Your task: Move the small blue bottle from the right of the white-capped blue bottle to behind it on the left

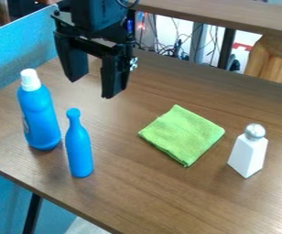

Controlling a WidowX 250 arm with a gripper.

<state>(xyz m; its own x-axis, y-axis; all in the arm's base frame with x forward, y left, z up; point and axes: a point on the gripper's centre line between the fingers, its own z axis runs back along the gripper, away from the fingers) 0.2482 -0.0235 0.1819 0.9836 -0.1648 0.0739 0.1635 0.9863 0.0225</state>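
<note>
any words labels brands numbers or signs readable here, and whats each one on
No text is readable.
White-capped blue bottle: a mark on its side, too small to read.
Slim blue bottle, green cloth, white shaker: no writing to make out.

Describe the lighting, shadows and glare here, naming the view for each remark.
Camera view: soft, fairly even light on the wooden table; only faint shadows around the white-capped blue bottle and slim blue bottle; a shiny highlight on the silver ball top; the black gripper very dark against the wood.
</note>
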